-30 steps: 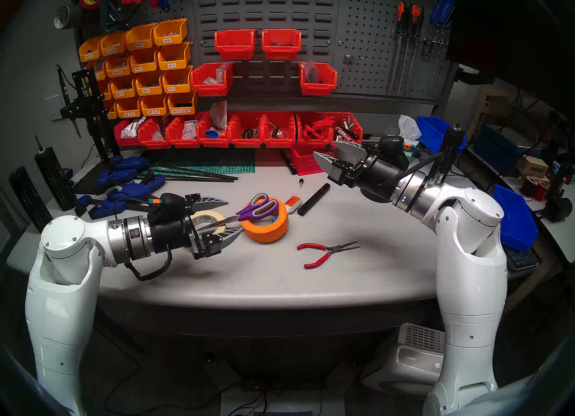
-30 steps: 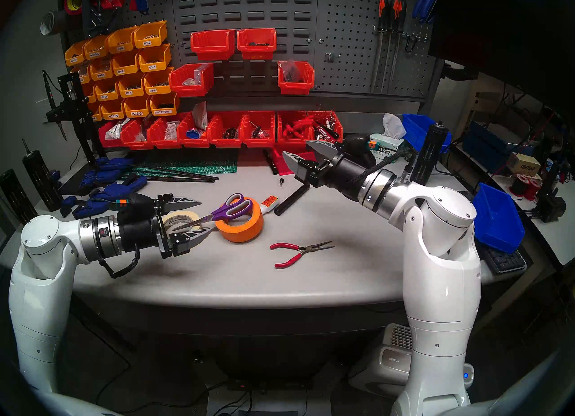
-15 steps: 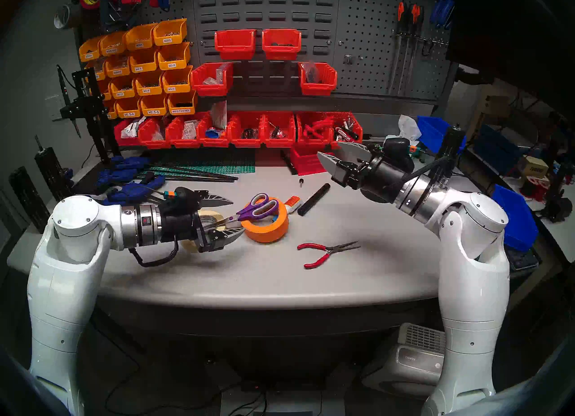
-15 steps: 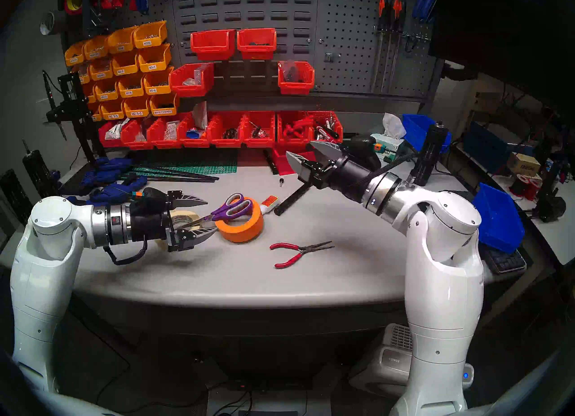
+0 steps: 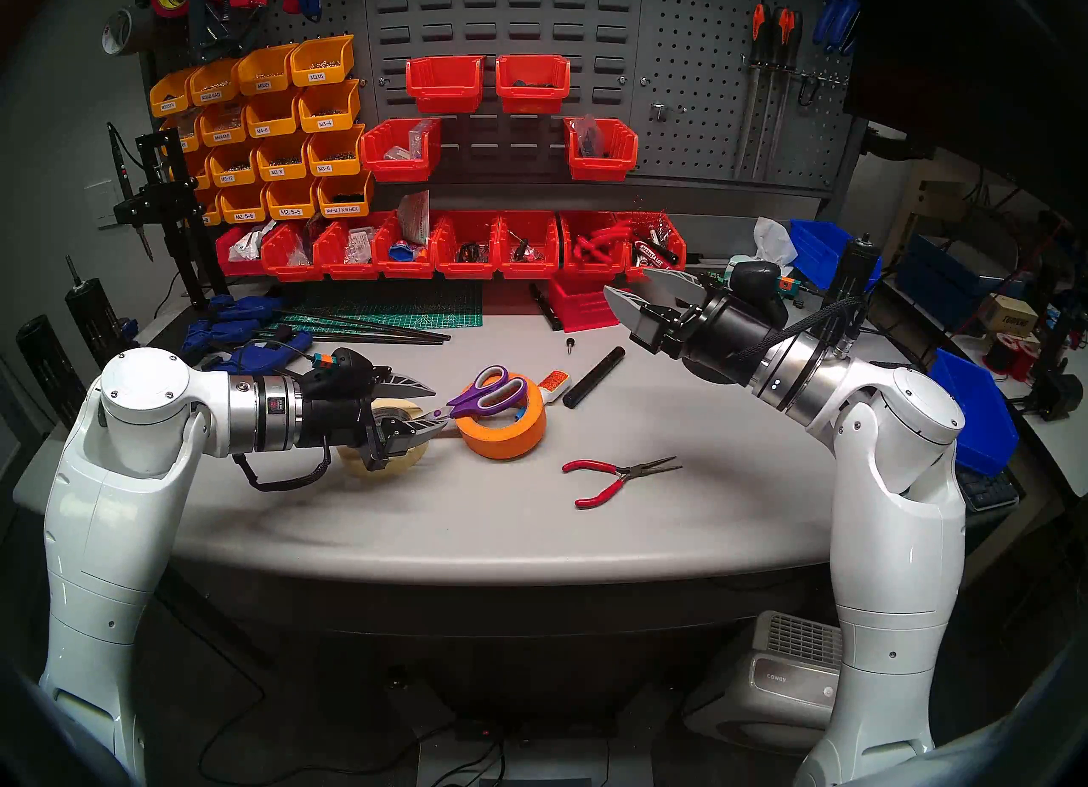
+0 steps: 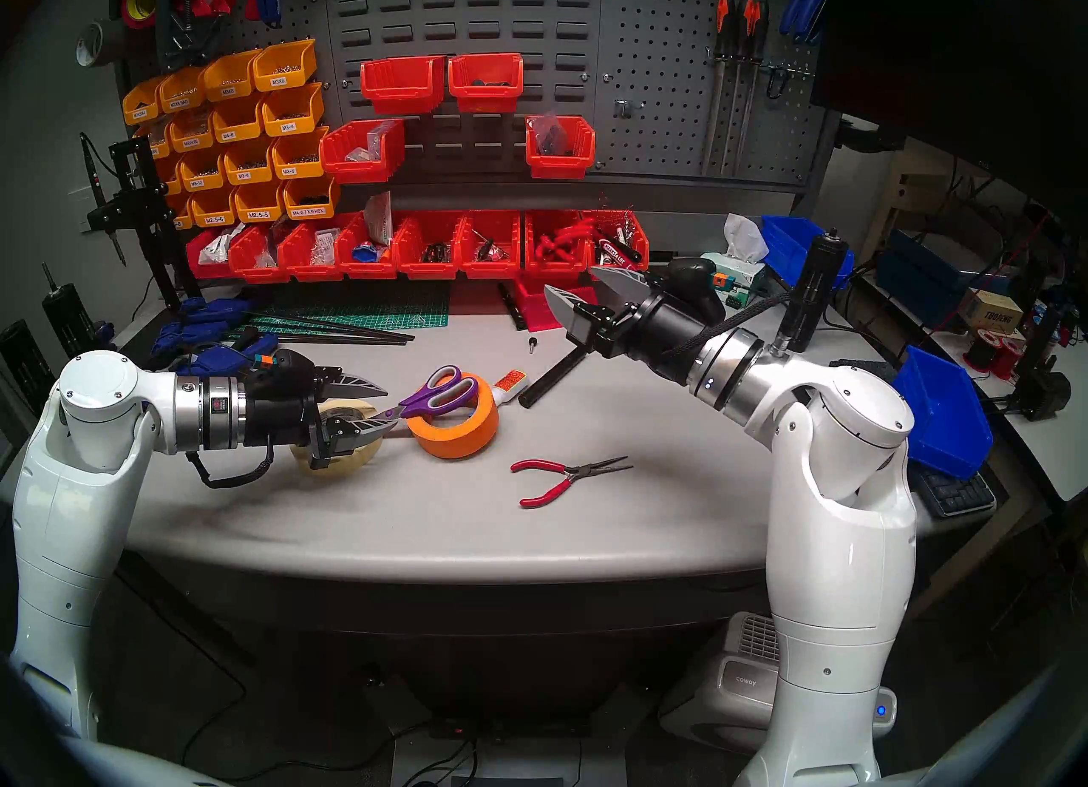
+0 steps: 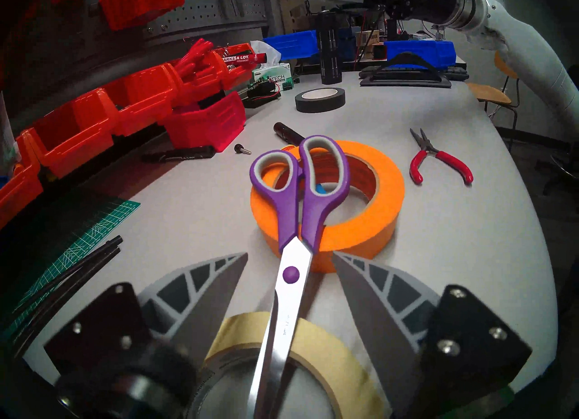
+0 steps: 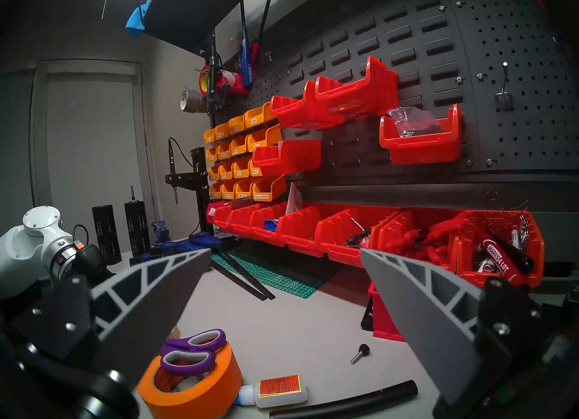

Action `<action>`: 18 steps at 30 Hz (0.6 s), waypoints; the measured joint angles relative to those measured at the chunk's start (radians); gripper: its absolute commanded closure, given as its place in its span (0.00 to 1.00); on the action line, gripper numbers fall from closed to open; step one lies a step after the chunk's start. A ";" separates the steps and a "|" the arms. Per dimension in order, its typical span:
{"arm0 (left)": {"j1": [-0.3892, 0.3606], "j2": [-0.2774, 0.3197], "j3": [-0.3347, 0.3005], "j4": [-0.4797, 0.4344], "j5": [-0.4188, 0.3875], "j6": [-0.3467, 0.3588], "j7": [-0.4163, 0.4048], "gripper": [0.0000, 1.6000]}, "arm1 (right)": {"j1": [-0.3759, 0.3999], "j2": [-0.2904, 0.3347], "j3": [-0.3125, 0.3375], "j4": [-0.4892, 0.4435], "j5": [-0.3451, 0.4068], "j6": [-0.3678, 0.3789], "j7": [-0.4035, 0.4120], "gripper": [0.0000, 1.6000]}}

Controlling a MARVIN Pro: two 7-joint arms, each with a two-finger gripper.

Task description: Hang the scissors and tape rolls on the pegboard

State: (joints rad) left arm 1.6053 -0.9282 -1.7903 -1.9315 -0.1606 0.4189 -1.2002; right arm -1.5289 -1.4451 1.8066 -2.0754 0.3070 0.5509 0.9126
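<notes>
In the head view, the left gripper (image 5: 433,412) reaches level over the grey bench (image 5: 530,532) with one finger on each side of the blades of the scissors (image 5: 480,396). The scissors lie as a bridge: the purple handles rest on the orange tape roll (image 5: 505,429), the blades on the cream masking tape roll (image 5: 382,456), both flat on the bench. The right gripper (image 5: 639,291) hangs in the air, well apart from them, its jaws released and empty. The pegboard (image 5: 695,73) at the back carries a free hook (image 5: 659,111). In the left wrist view, the jaws stand on both sides of the blades near the purple pivot screw, and a gap shows on each side, so they are not yet clenched on the scissors. In the right wrist view, the handles on the orange roll and the hook are seen. I judge the step is grasping the scissors; next the jaws should clench on the blades, then lift straight so neither roll is dragged.
</notes>
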 measured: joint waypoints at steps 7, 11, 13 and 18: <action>-0.001 0.004 0.009 0.002 0.016 0.002 -0.003 0.27 | 0.002 -0.002 0.002 -0.003 0.000 0.000 0.001 0.00; -0.008 0.004 0.027 0.011 0.031 0.000 0.010 0.25 | 0.002 -0.005 0.004 -0.007 0.000 0.000 0.001 0.00; -0.013 0.005 0.037 0.016 0.037 0.000 0.013 0.31 | 0.002 -0.007 0.005 -0.010 0.000 0.000 0.001 0.00; -0.024 0.005 0.063 0.026 0.047 0.000 0.021 0.73 | 0.000 -0.012 0.009 -0.018 0.000 0.000 0.001 0.00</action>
State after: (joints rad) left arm 1.5810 -0.9227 -1.7277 -1.9056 -0.1135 0.4186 -1.1788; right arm -1.5290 -1.4569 1.8159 -2.0933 0.3069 0.5506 0.9136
